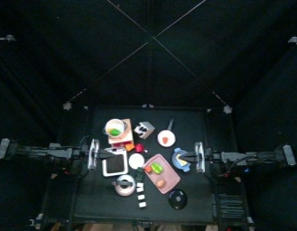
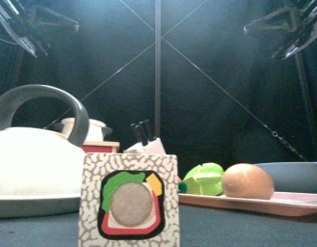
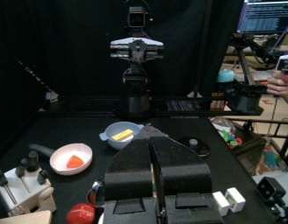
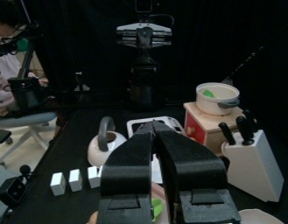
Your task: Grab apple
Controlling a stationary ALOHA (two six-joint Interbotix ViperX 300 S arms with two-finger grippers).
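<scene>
The apple (image 3: 81,213) is a small red ball low beside my left gripper's jaws, close to the knife block (image 3: 24,188). From above, the apple (image 1: 133,146) is a red spot left of the table's middle. My left gripper (image 3: 158,144) hangs shut and empty over the left end of the table, short of the apple. In the top view the left gripper (image 1: 88,155) and right gripper (image 1: 208,159) sit at opposite ends of the table. My right gripper (image 4: 158,131) is shut and empty over the right end. The front view does not show the apple.
A white bowl with red inside (image 3: 71,157) and a blue bowl (image 3: 122,134) lie beyond the apple. A kettle (image 2: 32,154), a patterned box (image 2: 128,198) and a pink board (image 2: 257,203) with a green vegetable (image 2: 203,178) and a tan ball (image 2: 249,180) crowd the front. A person's hand (image 3: 280,87) is outside the curtains.
</scene>
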